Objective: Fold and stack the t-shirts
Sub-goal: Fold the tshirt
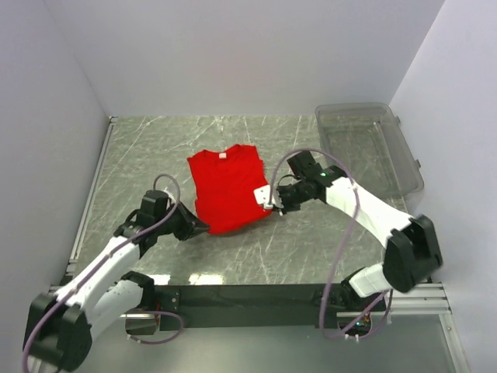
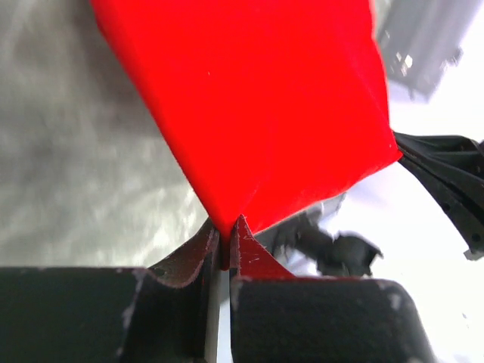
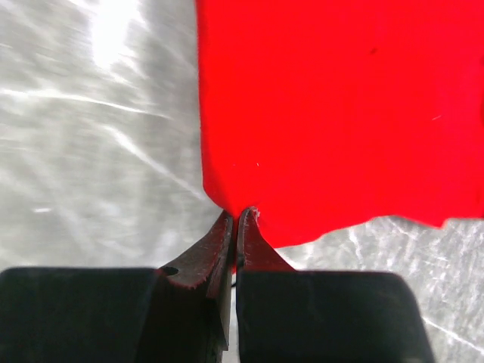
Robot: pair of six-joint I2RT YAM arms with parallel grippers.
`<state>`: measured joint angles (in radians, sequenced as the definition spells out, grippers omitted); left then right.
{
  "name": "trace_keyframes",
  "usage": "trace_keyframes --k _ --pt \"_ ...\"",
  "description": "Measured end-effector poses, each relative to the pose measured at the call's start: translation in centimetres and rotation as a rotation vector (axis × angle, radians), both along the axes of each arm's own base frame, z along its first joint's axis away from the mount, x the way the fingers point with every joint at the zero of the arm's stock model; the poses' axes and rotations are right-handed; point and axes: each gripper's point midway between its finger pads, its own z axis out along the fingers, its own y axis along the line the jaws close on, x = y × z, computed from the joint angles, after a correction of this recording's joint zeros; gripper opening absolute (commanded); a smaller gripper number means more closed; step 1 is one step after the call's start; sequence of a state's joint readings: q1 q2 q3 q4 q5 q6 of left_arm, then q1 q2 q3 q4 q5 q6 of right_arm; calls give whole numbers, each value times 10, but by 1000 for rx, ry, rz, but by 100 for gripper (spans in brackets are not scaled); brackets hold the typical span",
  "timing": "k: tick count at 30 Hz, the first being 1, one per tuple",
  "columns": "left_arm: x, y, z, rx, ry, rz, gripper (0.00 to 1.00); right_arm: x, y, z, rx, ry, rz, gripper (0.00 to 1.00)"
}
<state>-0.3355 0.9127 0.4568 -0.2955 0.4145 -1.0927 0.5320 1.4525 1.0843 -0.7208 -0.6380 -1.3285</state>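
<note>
The red t-shirt [image 1: 227, 189] lies on the marbled table as a narrow upright panel, its white neck label [image 1: 223, 156] at the far end. My left gripper [image 1: 203, 227] is at the shirt's near left corner, shut on the cloth. The left wrist view shows the t-shirt [image 2: 265, 113] rising from a pinched corner between the shut left gripper [image 2: 227, 236]. My right gripper [image 1: 266, 198] is at the near right edge. In the right wrist view, the right gripper [image 3: 238, 219] is shut on a corner of the t-shirt [image 3: 340, 113].
A clear plastic bin [image 1: 409, 159] stands at the back right of the table, beyond my right arm [image 1: 365, 206]. White walls close in the table on three sides. A metal rail [image 1: 93, 186] runs along the table's left edge.
</note>
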Motion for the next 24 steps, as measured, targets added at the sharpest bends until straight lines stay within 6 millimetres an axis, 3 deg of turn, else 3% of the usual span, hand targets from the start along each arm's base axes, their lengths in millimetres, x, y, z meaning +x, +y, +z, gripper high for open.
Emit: trace_keyframes --k 5,8,11,17,24 --pt "-34 2 26 -61 -23 -42 1 -45 -9 30 70 44 11 0" --pt "-45 2 39 -88 -17 -51 1 -57 -10 42 98 56 5 0" --pt "-41 0 48 -88 -9 -51 1 -61 -8 48 116 74 -8 0" --pt "-3 -6 49 -34 44 -35 1 -38 1 30 72 165 -59 0" --pt "63 20 42 34 42 55 1 32 9 20 55 189 -161 0"
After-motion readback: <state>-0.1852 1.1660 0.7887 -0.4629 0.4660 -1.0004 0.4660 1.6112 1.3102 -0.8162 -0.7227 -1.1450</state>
